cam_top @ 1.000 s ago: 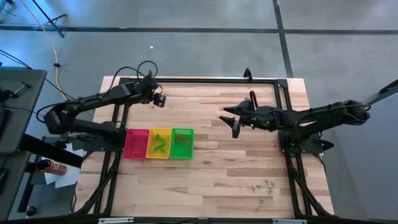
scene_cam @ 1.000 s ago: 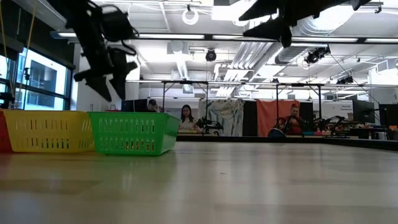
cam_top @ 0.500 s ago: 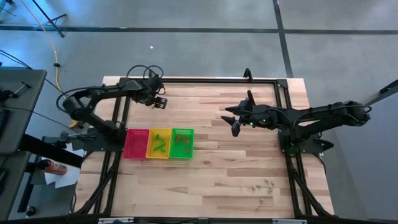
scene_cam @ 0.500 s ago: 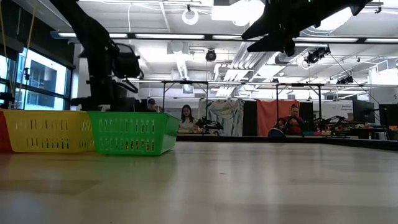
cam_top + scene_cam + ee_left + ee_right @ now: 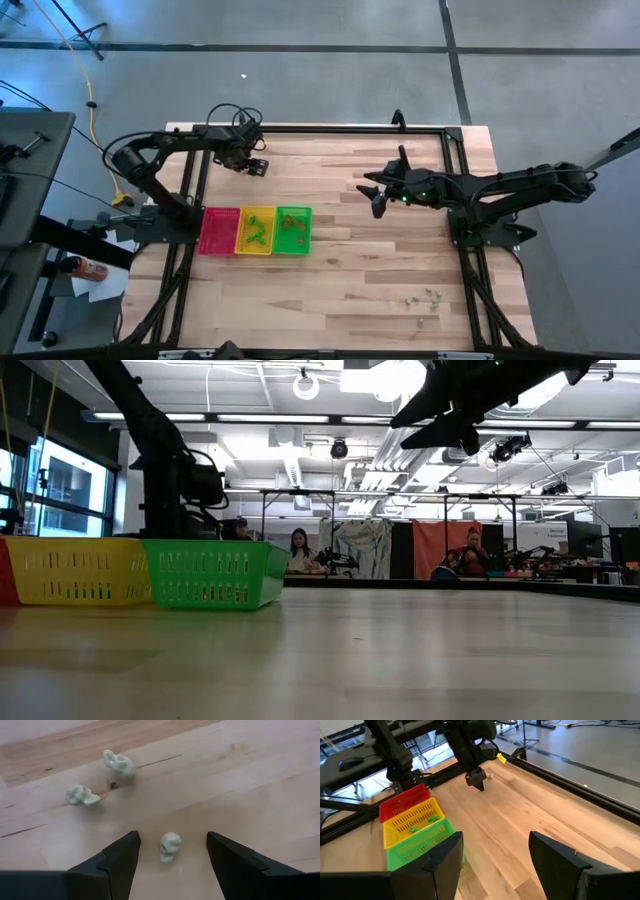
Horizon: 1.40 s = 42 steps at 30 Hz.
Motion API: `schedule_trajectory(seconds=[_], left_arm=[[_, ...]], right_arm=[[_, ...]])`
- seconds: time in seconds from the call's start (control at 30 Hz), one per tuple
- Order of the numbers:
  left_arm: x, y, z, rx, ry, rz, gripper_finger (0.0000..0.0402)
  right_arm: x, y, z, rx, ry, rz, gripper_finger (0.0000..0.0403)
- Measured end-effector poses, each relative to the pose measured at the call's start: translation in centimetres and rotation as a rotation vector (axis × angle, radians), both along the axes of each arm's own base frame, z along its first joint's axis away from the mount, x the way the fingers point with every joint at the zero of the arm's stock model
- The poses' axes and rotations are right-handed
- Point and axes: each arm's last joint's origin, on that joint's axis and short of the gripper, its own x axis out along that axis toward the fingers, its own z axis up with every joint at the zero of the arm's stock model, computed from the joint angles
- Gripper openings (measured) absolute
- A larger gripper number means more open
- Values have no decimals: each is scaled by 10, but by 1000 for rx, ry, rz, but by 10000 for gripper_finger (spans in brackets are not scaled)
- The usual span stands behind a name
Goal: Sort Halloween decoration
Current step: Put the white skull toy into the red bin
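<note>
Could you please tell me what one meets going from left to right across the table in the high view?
Red tray → left claw, open, by the far edge → yellow tray → green tray → right claw, open, above mid-table → loose green trinkets near the front right.

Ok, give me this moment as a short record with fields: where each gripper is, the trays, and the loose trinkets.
left gripper: open, low over the far left of the table, one pale skull between its fingers, not gripped
other skulls: two more lie just beyond it
right gripper: open, raised over mid-table, holds nothing
trays: red tray, yellow tray, green tray side by side; small pieces show in yellow and green
loose trinkets: small cluster near the front right
</note>
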Motion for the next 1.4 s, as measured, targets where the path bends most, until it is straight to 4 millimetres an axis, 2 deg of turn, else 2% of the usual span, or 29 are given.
schedule_trajectory(seconds=[0.17, 0.53, 0.77, 1.1, 1.23, 1.4], left_arm=[[-1, 1, -2, -10, 0, -8, 206], [0, 0, -3, -30, -27, -31, 95], [1, 0, -3, -48, -51, -34, 48], [1, 0, 1, -34, -73, -36, 41], [1, 0, 11, -9, -94, -41, 41], [8, 7, 41, 86, -179, -60, 41]], right_arm=[[0, 0, 0, 10, -5, -13, 222], [0, -1, 0, 1, -5, -36, 222], [-1, -1, 0, 1, 1, -36, 222], [-1, -1, -1, 1, 10, -36, 222], [-1, -1, -2, 0, 17, -36, 222], [-1, -1, -2, 0, 22, -36, 222]])
